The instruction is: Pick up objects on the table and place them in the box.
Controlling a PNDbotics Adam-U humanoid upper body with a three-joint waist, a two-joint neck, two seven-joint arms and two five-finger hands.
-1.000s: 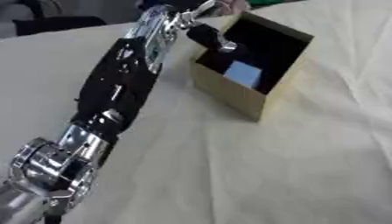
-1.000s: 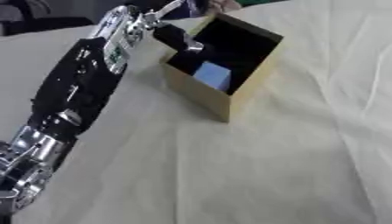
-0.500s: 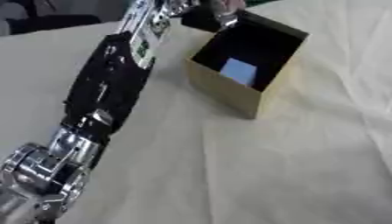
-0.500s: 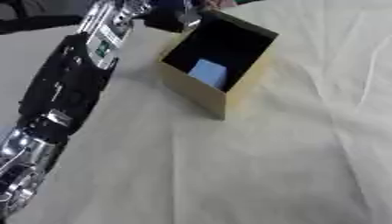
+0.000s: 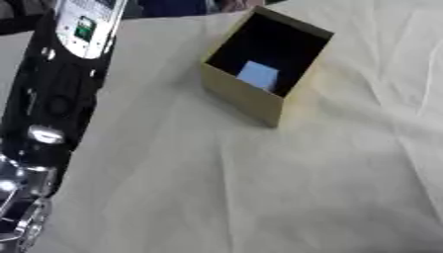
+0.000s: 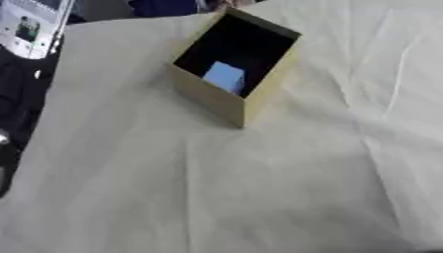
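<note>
1. Cloth (image 5: 259, 197), cream and creased, covers the table across the whole near field; long folds run up the right side.
2. Silver joint (image 5: 22, 217) of the left arm sits at the lower left corner of the left eye view, nearest the camera.
3. Left arm (image 5: 52, 99), black and glossy, rises from that joint along the left edge toward the top of the view. A pale panel with a small green mark (image 5: 84, 27) sits on its upper part.
4. Left hand: past the top edge in both views, so nothing can be said of its fingers. Right hand: shows in no view.
5. Box (image 6: 207, 99), tan cardboard with a dark inside, stands on the cloth beyond the middle, turned so that one corner points toward the camera. Its top is open. It stands to the right of the arm, apart from it.
6. Light blue object (image 6: 224, 76), flat-faced and squarish, lies inside the box against the near wall, low down. Its upper face and a side face show; it looks like a small block.
7. Far edge: a dark blue shape (image 5: 173, 7) lies behind the box at the top of the view, too blurred to make out.
8. No other loose object is seen on the cloth around the box.
</note>
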